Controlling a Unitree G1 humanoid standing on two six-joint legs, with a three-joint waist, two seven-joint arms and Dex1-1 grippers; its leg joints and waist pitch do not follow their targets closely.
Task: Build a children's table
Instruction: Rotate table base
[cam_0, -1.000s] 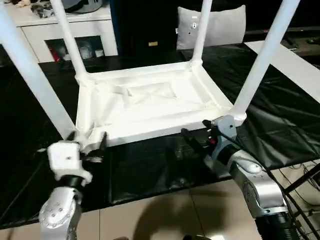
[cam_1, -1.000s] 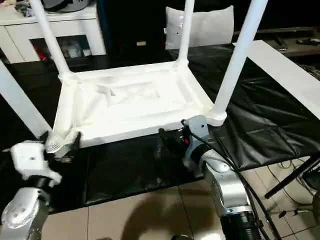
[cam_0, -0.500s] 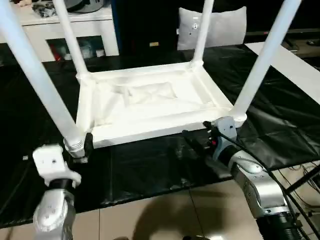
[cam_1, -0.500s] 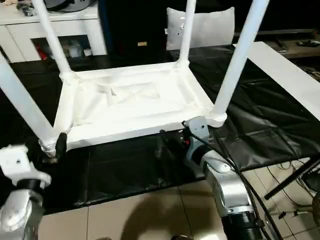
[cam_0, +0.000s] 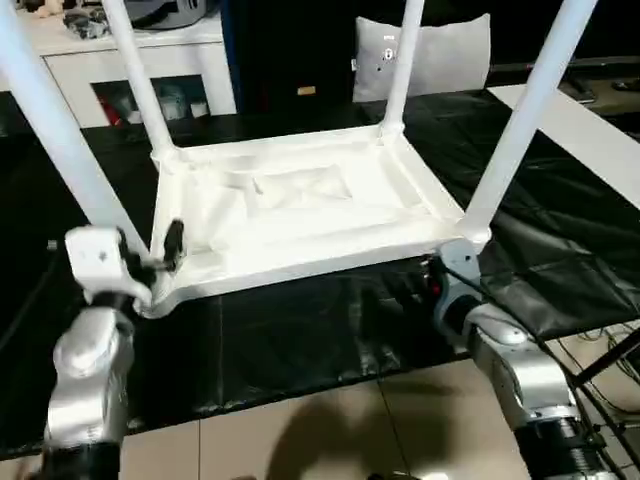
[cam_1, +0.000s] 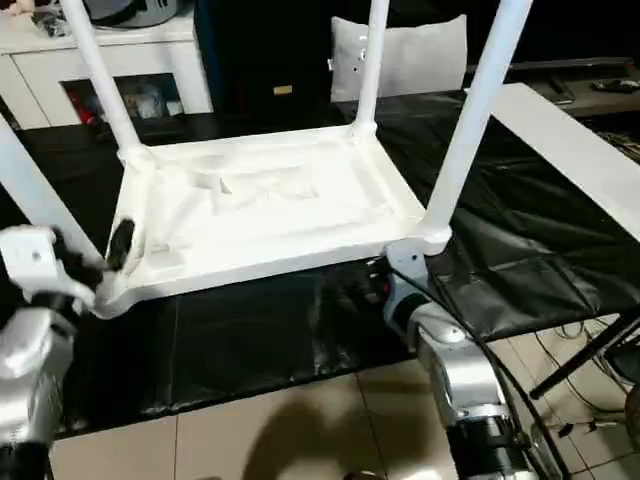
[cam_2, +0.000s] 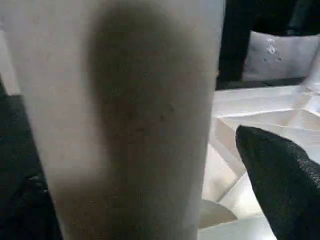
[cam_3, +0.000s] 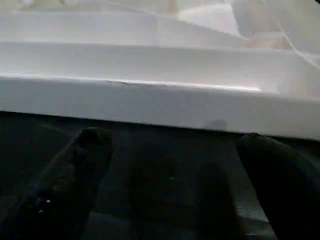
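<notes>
Item: all-white plastic children's table, inverted on the black plastic sheet, ribbed underside up, all four long tapered round white legs standing in the corner sockets. We judge it lies top-down so the sockets face upward for leg fitting, and that assembly is nearly complete.

Left claw: our two black fingers stand wide around the near left leg, just above its socket. One finger shows on the table side of the leg; in the left wrist view the leg sits directly ahead of the claw with a fingertip beside it. We cannot tell whether the fingers press the leg. We judge this placement serves to steady or seat the leg.

Right claw: wide, holding nothing, low over the sheet, with the table's near rim just beyond the fingertips and apart from them. The near right leg's socket stands just beside and above this claw.

Edges and room: the sheet's near edge lies behind both claws, with tiled floor below. Bare sheet between the claws leaves room to move. A grey cushion and a white cabinet stand well beyond the table, far from either claw.
</notes>
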